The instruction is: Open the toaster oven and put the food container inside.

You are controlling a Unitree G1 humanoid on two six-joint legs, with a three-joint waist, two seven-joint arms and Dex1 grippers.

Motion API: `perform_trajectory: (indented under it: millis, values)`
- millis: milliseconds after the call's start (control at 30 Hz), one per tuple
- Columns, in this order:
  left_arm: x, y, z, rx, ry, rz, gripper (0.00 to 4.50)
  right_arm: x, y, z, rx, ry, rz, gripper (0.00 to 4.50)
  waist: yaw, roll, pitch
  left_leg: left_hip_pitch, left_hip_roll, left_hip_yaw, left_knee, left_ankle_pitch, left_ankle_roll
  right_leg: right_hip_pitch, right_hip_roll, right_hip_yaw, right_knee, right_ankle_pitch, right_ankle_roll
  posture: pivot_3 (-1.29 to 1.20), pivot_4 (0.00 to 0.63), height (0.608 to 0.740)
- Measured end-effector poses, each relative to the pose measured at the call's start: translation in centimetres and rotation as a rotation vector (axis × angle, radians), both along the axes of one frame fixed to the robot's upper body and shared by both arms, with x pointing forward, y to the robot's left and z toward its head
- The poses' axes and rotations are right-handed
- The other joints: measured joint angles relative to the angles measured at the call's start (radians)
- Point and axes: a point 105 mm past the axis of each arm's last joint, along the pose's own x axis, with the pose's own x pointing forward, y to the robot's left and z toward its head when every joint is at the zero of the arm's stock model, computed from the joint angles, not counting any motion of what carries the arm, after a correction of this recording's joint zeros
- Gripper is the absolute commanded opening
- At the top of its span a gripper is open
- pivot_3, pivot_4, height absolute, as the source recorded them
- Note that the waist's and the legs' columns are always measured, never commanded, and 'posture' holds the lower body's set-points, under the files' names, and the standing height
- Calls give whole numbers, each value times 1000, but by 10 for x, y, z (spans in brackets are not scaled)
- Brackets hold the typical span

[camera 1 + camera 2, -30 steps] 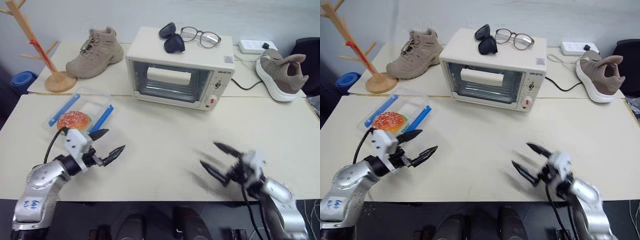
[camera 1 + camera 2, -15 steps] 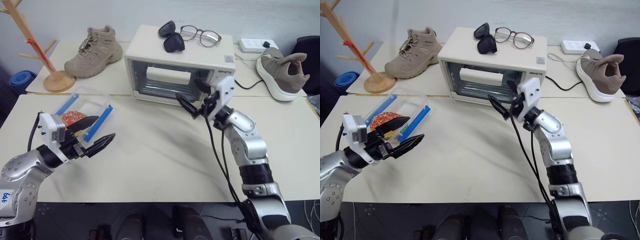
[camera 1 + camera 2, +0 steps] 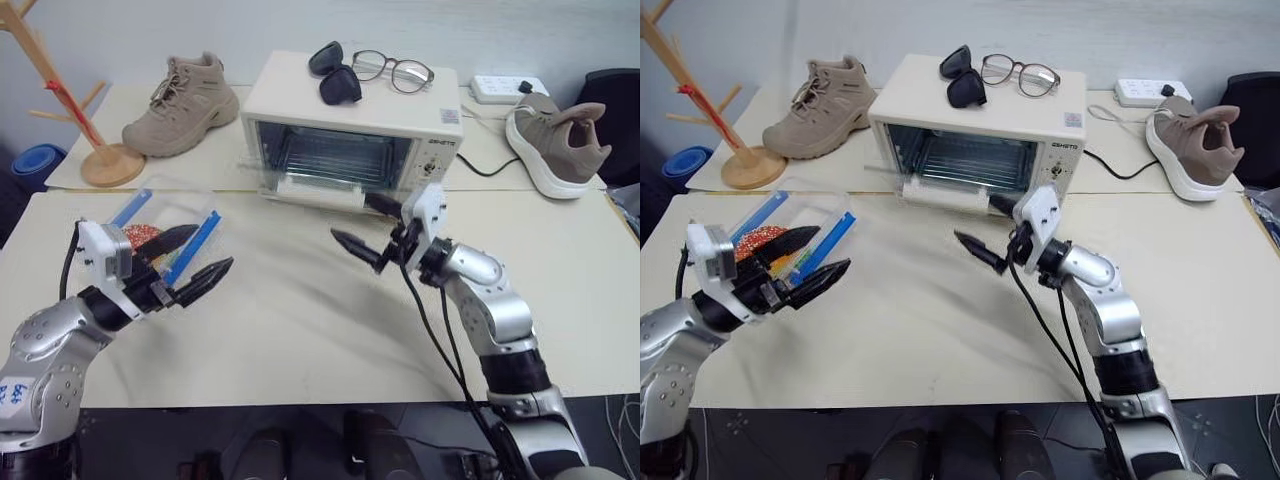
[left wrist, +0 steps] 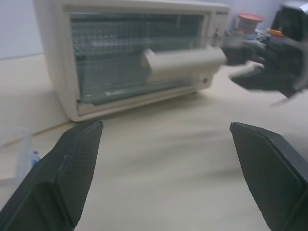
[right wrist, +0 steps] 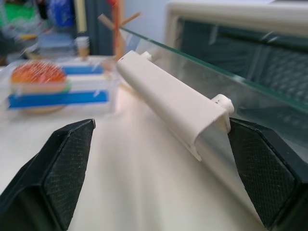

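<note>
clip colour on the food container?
Blue, on the food container; the clips run along its clear sides. Best seen in the right wrist view.

Left hand: fingers spread wide, pointing forward and rightward
Right hand: fingers spread wide, pointing leftward

Clutter around the cream table

A tan boot sits at the back left, beside a wooden peg stand with red marks; a blue round thing lies past the table's edge there. Dark sunglasses and clear spectacles rest side by side up top at the back. To the right stand a white power strip with a black cable and a taupe sneaker.
</note>
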Motion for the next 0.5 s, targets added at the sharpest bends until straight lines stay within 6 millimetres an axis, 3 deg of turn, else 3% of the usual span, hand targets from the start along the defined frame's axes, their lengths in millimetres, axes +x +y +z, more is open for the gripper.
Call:
perform_trajectory:
  millis: [100,200,267,400,500]
  values:
    - [12,3,12,-23,-32,13,2938,-3,0,-4,-26,-9,7,4500,0,0,0,0,0,0,0,0,-1,0,0,0,1,0,0,0,150,740]
    - [59,7,47,-49,-116,75,1971,-3,-4,-6,-38,-26,-17,4500,12,-2,0,-1,-1,-2,2,1,-2,1,2,-3,-1,0,0,0,150,740]
    - [74,0,59,-17,-153,70,1454,-3,-2,-6,-41,-34,-17,4500,10,-2,-1,0,-1,1,2,3,-5,0,2,-3,2,0,1,0,150,740]
    - [104,-23,48,32,-123,6,199,-5,2,-6,-41,-50,-2,4500,-3,-2,-1,-1,1,8,0,2,-5,-4,5,-2,1,1,2,0,150,740]
    - [115,-34,31,101,-74,-55,199,-6,0,-7,-46,-54,-8,4500,-1,-2,-1,-5,1,10,1,2,-5,-10,6,-1,2,1,2,0,150,740]
